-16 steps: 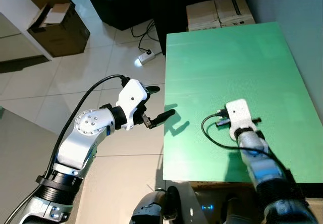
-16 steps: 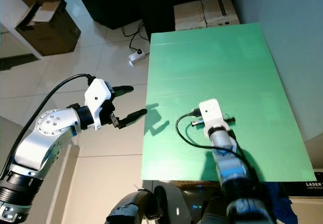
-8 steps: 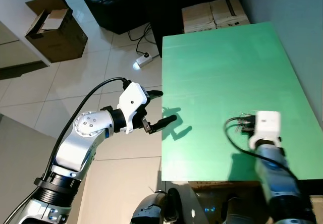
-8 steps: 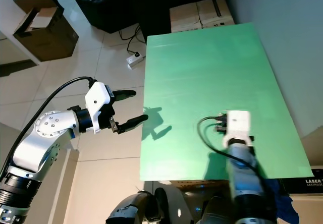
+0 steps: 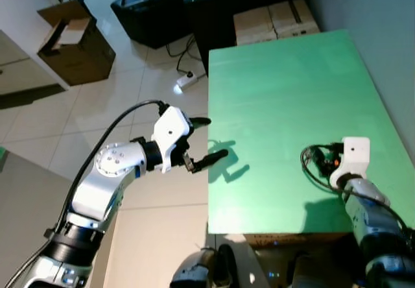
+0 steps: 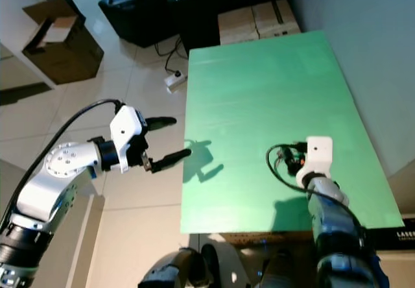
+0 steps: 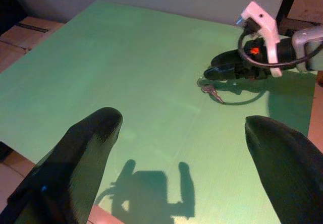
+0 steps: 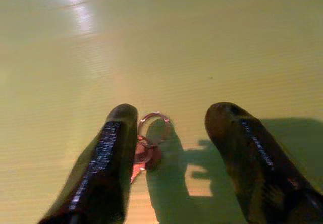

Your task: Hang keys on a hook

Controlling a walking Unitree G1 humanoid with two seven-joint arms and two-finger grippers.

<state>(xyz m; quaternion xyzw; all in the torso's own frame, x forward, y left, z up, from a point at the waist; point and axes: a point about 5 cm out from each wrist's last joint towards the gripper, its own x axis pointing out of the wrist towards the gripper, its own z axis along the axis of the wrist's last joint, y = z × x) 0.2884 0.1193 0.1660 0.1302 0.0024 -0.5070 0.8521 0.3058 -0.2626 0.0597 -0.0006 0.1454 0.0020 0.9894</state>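
Left jaws [image 5: 209, 141]: spread wide, empty, over the floor [image 5: 130, 93] at the green bench's [image 5: 285, 87] 9 o'clock edge. Keys [image 8: 146, 148]: flat on bench, about 4 o'clock. Right jaws [image 8: 169, 118]: parted, low, straddling the keys, one finger [image 8: 113, 153] just beside the ring.

The head stereo pair looks steeply down and forward from above. Both eyes share the green table [image 5: 285, 106], the tiled floor [image 5: 117, 100] and the cardboard box [image 5: 71, 41] at upper left of the frame; the right eye shows the same scene shifted slightly leftward.

The left wrist camera looks along its two fingers [image 7: 75, 163] from beyond the table edge, low and at a distance, across the tabletop toward the right gripper [image 7: 237, 67] at upper right of the frame.

The right wrist camera sits very close above the tabletop, facing down at the keys [image 8: 146, 143] at lower centre.
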